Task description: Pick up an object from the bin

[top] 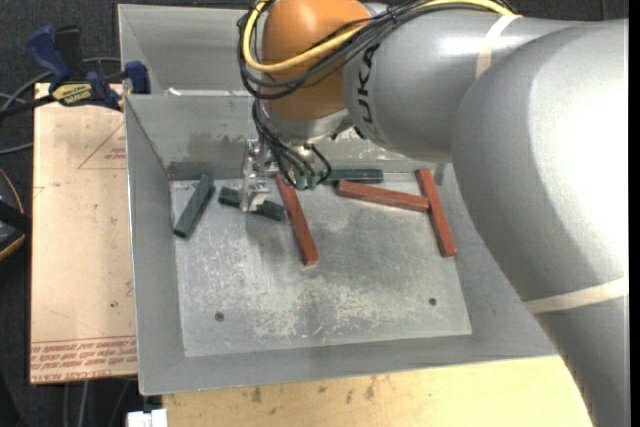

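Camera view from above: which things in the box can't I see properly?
All in the camera view:
1. The small green block: the gripper covers part of it.
2. The long red stick: its top end goes under the cables.
3. The back green block: its left end is hidden by those cables.
4. The bin: its right side is behind the big grey arm.

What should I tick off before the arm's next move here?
1. The gripper is low inside the bin: ok.
2. A target lies under it, the small dark green piece: ok.
3. That piece is gripped: cannot tell.
4. Room around the piece: the red stick lies close against it: not ok.
5. The long green stick at left lies close to the piece too: not ok.
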Available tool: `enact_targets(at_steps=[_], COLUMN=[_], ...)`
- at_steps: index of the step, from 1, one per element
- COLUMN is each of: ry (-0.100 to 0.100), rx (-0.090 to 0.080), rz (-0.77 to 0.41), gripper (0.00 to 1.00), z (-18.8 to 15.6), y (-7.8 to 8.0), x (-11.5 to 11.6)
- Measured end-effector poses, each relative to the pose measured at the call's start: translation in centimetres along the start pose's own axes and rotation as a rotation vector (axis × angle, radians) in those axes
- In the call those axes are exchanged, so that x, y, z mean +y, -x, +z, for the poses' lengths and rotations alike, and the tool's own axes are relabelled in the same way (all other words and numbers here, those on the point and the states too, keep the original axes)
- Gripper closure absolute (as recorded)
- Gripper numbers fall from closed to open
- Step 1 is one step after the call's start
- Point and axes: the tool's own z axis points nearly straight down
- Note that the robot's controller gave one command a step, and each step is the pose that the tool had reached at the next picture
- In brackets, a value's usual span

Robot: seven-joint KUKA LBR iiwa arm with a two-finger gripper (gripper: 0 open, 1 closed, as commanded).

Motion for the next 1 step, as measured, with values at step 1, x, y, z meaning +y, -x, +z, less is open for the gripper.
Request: enact_targets(at_steps=[1], ry=[0.001], rx=[-0.004], rz=[0.023], gripper=[1.00], z=[-6.94], y=[0.15], x=[0.27])
